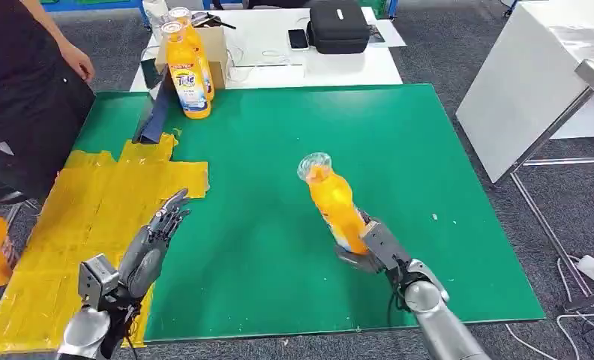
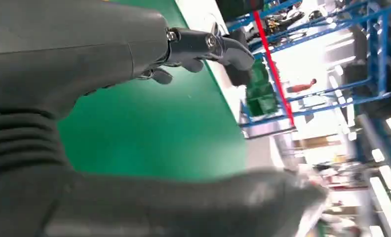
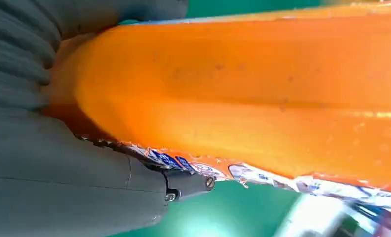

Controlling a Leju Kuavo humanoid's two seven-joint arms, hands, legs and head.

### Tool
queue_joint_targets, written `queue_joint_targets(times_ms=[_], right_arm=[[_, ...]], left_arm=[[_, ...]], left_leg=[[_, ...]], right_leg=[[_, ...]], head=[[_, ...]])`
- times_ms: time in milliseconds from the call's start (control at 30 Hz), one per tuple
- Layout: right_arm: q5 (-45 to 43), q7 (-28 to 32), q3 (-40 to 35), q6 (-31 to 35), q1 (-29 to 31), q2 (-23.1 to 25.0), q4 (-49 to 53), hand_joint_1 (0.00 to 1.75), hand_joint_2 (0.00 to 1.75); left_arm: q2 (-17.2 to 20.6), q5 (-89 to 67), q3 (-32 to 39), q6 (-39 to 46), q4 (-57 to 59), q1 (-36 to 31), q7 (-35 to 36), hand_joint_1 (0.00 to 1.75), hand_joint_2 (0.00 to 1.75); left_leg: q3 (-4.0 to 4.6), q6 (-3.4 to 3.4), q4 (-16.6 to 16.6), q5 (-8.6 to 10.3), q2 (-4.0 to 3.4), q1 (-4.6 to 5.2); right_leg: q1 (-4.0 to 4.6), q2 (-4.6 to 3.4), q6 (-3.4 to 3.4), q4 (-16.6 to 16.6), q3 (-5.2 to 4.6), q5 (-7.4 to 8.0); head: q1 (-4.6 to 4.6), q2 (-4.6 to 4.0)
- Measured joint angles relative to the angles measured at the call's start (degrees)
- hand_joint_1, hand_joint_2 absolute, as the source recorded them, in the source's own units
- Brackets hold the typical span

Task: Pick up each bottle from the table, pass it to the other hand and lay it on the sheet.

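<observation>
Step in hand: judged from the frame, the handover stage; the right hand (image 1: 373, 247) holds one orange plastic bottle with a clear cap (image 1: 331, 201) up off the green table mat (image 1: 429, 150), not yet passed across.
Next move: likely the two hands must meet near the middle, with the left hand (image 1: 155, 240) closing on the bottle's free upper body before the right lets go; the bottle leans, so the left needs to match that tilt.
Right hand: wrapped around the bottle's lower part, thumb and fingers pressed to the orange wall beside the torn label.
Left hand: holds nothing, fingers stretched out and slightly apart, over the edge where the yellow taped sheet (image 1: 91, 217) meets the mat.
Bottle position: in the air right of centre, cap end tilted up and to the left, well apart from the sheet.
Other bottles: two orange labelled bottles (image 1: 189, 75) stand upright at the mat's far left corner.
</observation>
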State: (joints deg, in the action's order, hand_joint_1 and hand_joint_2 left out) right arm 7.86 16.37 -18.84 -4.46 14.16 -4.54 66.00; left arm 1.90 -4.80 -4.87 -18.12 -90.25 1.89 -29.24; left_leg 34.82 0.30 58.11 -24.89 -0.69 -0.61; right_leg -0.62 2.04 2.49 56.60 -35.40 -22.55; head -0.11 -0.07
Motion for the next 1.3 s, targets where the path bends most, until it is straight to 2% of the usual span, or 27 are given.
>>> queue_joint_targets(times_ms=[167, 300, 500, 700, 833, 1033, 1067, 1100, 1300], right_arm=[[-0.28, 0.22, -0.01, 0.57, -2.95, 7.28, 7.27, 1.75, 1.75], [1.36, 0.39, -3.66, 2.38, -3.13, 12.26, 7.36, 1.75, 1.75], [3.52, 0.26, -10.32, 2.49, -2.5, 17.26, 5.43, 1.75, 1.75], [3.76, -0.02, -16.62, 1.35, -1.35, 20.76, -0.28, 1.75, 1.75], [4.05, 0.83, -21.32, 0.61, 0.53, 21.41, -7.03, 1.75, 1.75], [3.92, 1.9, -23.91, 0.79, 2.85, 22.26, -12.97, 1.75, 1.75], [3.92, 1.92, -24.16, 0.9, 3.01, 22.33, -13.45, 1.75, 1.75], [3.92, 1.97, -24.27, 0.94, 3.09, 22.42, -13.76, 1.75, 1.75], [3.79, 2.08, -24.92, 1.03, 3.59, 22.57, -15.13, 1.75, 1.75]], left_arm=[[-3.32, 5.42, -0.18, -1.53, -2.64, 0.79, 2.67, 0.0, 1.75], [-5.59, 3.93, -2.1, 1.27, -4.5, 0.92, 2.6, 0.0, 1.75], [-6.71, 2.75, -5.05, 3.54, -5.66, 0.61, 2.53, 0.0, 1.75], [-6.73, 1.85, -6.73, 3.87, -5.81, 0.2, 2.45, 0.0, 1.75], [-6.66, 1.41, -7.67, 3.76, -5.81, 0.07, 2.47, 0.0, 1.75], [-5.4, -0.94, -7.91, 3.63, -5.46, 0.55, 2.47, 0.0, 1.75], [-5.11, -1.19, -8.02, 3.61, -5.46, 0.69, 2.45, 0.82, 1.75], [-4.94, -1.29, -8.17, 3.61, -5.44, 0.74, 2.45, 1.75, 1.75], [-3.82, -3.98, -9.2, 3.65, -5.33, 0.75, 1.42, 1.75, 1.75]], left_leg=[[0.11, 0.0, -0.02, -0.04, -0.07, -0.02], [0.15, 0.01, -0.02, -0.04, -0.05, 0.01], [0.15, 0.0, -0.02, -0.04, -0.07, 0.0], [0.16, -0.01, -0.02, -0.04, -0.07, -0.02], [0.2, 0.0, -0.02, -0.03, -0.07, 0.0], [0.18, 0.0, -0.02, -0.03, -0.08, 0.01], [0.19, 0.0, -0.02, -0.03, -0.08, 0.0], [0.19, 0.0, -0.02, -0.03, -0.08, 0.0], [0.22, -0.01, -0.02, -0.04, -0.08, 0.0]], right_leg=[[-0.03, -0.08, -0.01, 0.01, -0.13, 0.01], [-0.07, -0.07, -0.01, -0.01, -0.17, 0.01], [-0.04, -0.09, -0.02, -0.01, -0.2, 0.01], [-0.02, -0.09, -0.03, 0.0, -0.21, 0.0], [-0.06, -0.08, -0.04, 0.0, -0.22, 0.0], [-0.05, -0.09, -0.04, 0.0, -0.26, 0.01], [-0.04, -0.09, -0.04, 0.0, -0.28, 0.01], [-0.04, -0.09, -0.04, 0.0, -0.28, 0.01], [-0.04, -0.11, -0.04, 0.0, -0.33, 0.01]], head=[[0.02, 0.0], [0.02, 0.0], [0.0, 0.0], [0.0, 0.0], [0.07, 0.0], [0.04, 0.0], [0.0, 0.0], [0.04, 0.0], [0.04, 0.0]])
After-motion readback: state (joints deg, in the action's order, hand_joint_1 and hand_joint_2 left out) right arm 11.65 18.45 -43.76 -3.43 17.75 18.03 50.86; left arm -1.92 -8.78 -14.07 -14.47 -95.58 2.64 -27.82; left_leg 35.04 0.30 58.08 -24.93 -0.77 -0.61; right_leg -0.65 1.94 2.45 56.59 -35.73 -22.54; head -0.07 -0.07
